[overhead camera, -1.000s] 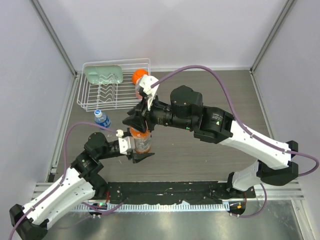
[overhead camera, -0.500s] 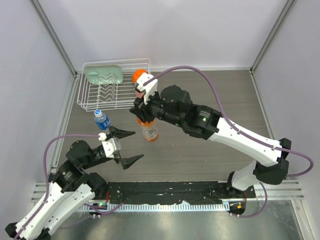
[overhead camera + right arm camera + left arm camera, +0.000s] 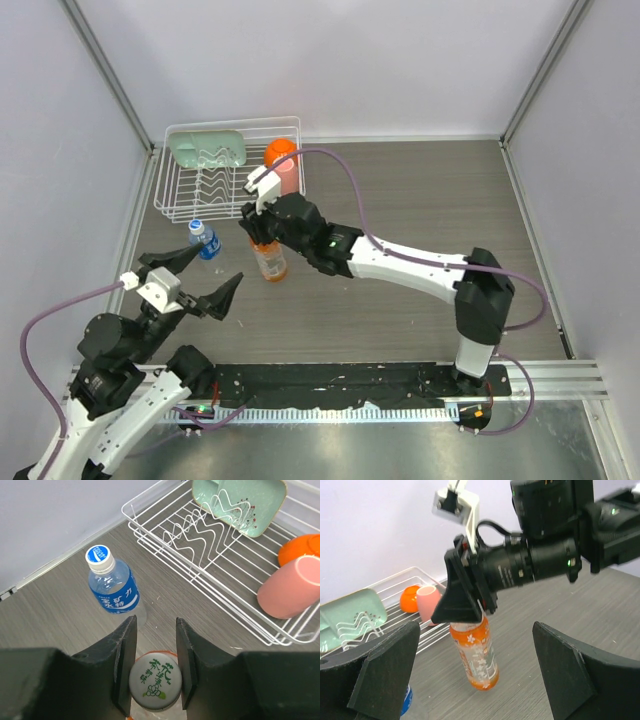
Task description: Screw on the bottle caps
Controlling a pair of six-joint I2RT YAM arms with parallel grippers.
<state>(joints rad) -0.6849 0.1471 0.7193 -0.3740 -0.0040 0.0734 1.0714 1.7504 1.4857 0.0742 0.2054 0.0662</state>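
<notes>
Now the left gripper (image 3: 217, 265) has released the orange bottle (image 3: 477, 652), jaws wide; the right gripper (image 3: 155, 665) grips its cap (image 3: 155, 681), probably screwed on.

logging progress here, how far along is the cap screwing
Looks done: the small clear blue-label bottle wears its white-and-blue round cap. In hand: the right pincer is shut on the white printed cap atop the orange drink bottle; the left pincer is open, apart. Left: set the bottle down, release; tightness not visible.
</notes>
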